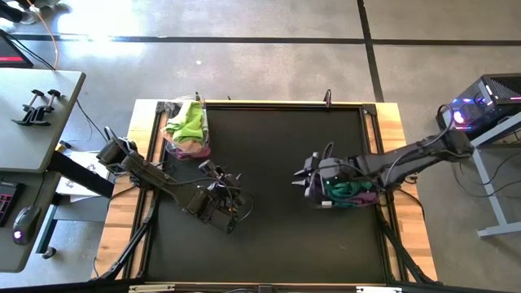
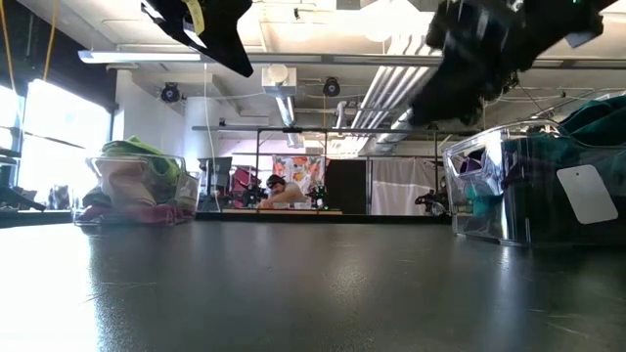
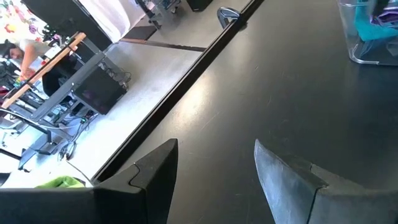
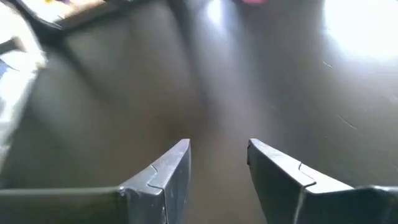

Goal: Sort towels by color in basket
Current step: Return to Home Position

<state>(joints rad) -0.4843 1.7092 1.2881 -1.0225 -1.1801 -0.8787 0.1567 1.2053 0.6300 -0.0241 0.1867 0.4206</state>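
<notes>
The black bench [image 1: 277, 244] carries two clear bins and no loose cloth, so the sorting looks done. The left bin [image 1: 165, 122] holds a lime towel [image 1: 189, 122] over peach and magenta; the right bin [image 2: 489, 210] holds a teal towel [image 1: 342, 191] and purple. The left tool [image 3: 214, 148] hangs over mid-bench and the right tool [image 4: 217, 144] just beside the right bin, both wide apart and empty. Parking seems to be the step in hand: each arm must lift clear and fold back.

Bright glare across dark table [image 4: 354, 37]

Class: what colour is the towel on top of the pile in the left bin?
The top towel is lime green, clearest in the high view.
</notes>
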